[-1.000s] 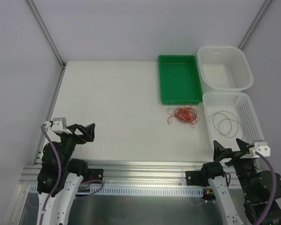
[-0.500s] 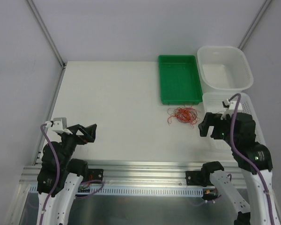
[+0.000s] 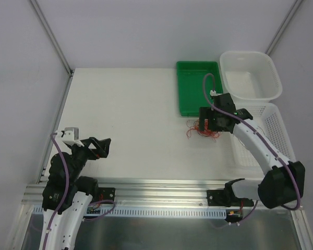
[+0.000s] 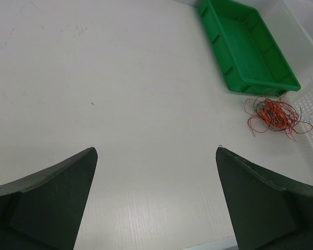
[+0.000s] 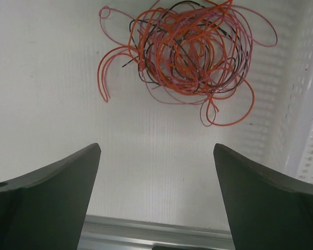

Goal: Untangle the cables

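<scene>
R jaws wide open over tangled cables (image 5: pixel 183 52)

White matte table (image 3: pixel 125 120) inside plain pale-grey walls (image 3: pixel 161 31). Metal struts (image 3: pixel 51 35) run up from both back corners. Aluminium rail (image 3: pixel 161 190) along near edge. Light even, diffuse.

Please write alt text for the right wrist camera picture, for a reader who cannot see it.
A loose tangle of thin orange, pink and black cables lies on the white table, ahead of the open right gripper. The wall of a white basket runs along the right edge.
</scene>
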{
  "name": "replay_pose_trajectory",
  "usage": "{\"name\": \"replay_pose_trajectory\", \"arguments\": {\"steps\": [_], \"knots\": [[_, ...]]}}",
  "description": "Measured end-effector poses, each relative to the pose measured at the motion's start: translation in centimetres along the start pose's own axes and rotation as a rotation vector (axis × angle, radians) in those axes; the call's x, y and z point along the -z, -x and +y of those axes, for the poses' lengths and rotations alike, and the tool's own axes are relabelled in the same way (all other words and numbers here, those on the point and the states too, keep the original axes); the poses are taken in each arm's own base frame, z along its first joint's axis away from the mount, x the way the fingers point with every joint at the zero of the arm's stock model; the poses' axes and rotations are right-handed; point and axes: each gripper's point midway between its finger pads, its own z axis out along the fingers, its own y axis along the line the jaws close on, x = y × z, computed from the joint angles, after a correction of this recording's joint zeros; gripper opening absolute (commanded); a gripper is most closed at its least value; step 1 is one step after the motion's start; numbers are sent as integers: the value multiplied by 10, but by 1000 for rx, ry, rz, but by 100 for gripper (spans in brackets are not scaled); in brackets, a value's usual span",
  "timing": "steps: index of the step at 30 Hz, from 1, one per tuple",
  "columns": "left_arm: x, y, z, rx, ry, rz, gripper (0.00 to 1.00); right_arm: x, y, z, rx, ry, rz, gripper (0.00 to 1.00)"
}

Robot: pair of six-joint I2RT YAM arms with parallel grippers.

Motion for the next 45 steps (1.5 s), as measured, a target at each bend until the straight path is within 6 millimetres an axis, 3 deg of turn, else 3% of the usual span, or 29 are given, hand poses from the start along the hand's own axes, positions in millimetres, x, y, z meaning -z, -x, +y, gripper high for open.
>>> {"name": "replay_pose_trajectory", "arguments": {"steps": [6,14,17,19,20,23,24,25,32,36,40,43,45], "knots": [[0,-2,-2,0,-12,10,99,-61,1,-2,27,-91,78,90],[1,-4,-2,1,-13,17,99,-120,-15,2,42,-132,165,82],[1,-4,-2,1,-13,17,99,-137,-19,9,70,-144,187,68],[1,-4,-2,1,-13,17,99,-143,-18,13,96,-165,185,53],[1,-4,-2,1,-13,17,99,-144,-16,16,105,-170,178,40],[1,-4,-3,1,-16,19,99,-147,-12,29,132,-160,149,17],[1,-4,-3,1,-18,20,99,-147,-12,36,143,-152,140,4],[1,-5,-3,1,-19,22,99,-147,-13,41,154,-142,135,1],[-3,-10,-5,3,-31,57,99,-138,-37,116,289,2,116,1],[-7,-17,-7,8,-40,106,99,-119,-55,170,397,111,110,1],[-11,-24,-9,13,-52,153,99,-91,-56,228,461,254,70,1],[-15,-33,-11,20,-64,199,99,-80,-52,250,478,315,40,1],[-18,-40,-12,27,-70,244,99,-78,-53,254,488,325,35,5]]}}
